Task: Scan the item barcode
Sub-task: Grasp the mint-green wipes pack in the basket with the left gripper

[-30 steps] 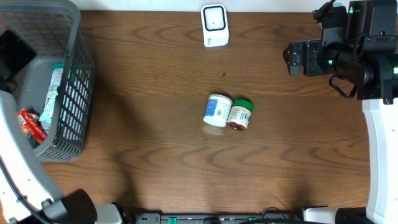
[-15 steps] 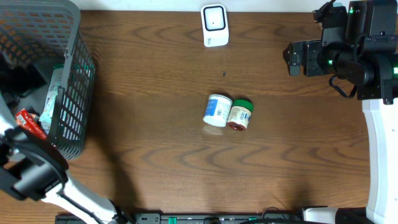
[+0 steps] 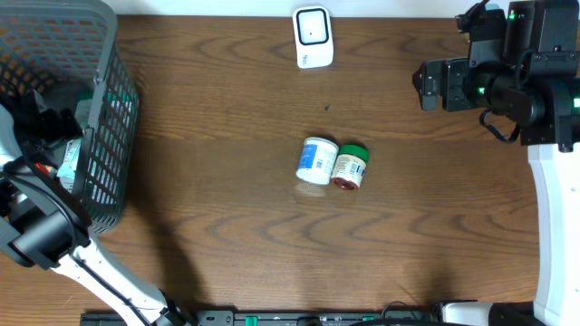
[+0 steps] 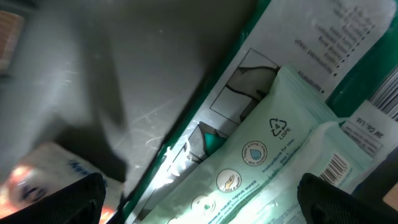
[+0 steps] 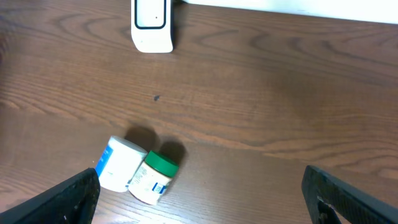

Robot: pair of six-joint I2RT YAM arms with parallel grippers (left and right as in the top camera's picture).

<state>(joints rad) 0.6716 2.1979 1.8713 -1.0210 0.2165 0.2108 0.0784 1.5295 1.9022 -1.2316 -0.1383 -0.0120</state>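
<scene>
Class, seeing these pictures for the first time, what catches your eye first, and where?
At mid-table a white jar with a blue label and a green-lidded jar lie touching. A white scanner stands at the far edge, and the left gripper hangs open inside the grey basket at the left, over a pale green packet.

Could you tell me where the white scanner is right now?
In the overhead view the white scanner sits at the far edge of the table, near its middle, beyond the white jar and green-lidded jar lying side by side.

A grey mesh basket (image 3: pixel 113 145) stands, seemingly, at the wooden table's (image 3: pixel 236 244) left edge.
</scene>
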